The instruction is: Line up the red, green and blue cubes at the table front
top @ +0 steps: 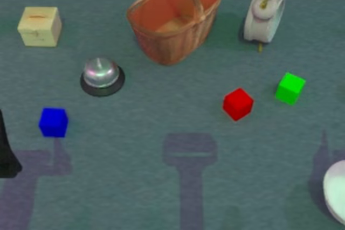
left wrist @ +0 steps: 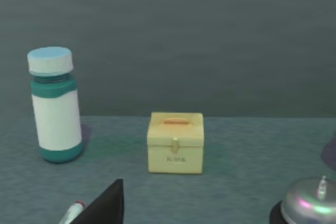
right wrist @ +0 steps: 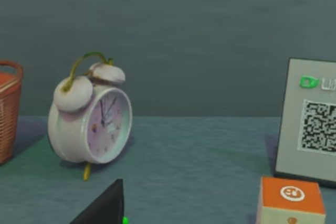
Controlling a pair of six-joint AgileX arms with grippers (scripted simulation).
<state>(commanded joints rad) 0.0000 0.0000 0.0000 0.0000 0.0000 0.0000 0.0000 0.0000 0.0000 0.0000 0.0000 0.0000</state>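
Note:
The blue cube (top: 53, 122) sits on the table (top: 135, 149) at the left, below the bell. Right of centre lies the red cube (top: 237, 104), with the green cube (top: 290, 88) a little farther right and back. All three stand apart and nothing holds them. My left gripper (top: 6, 157) shows as a dark shape at the left edge, just below and left of the blue cube. My right arm (top: 337, 192) is a white shape at the lower right corner. A sliver of the green cube (right wrist: 125, 220) shows in the right wrist view.
At the back stand a cream box (top: 39, 26), a wicker basket (top: 175, 17) and a white alarm clock (top: 264, 14). A silver bell (top: 101, 75) sits left of centre. A teal bottle (left wrist: 55, 106), a QR sign (right wrist: 312, 121) and an orange-topped box (right wrist: 291, 200) appear in the wrist views.

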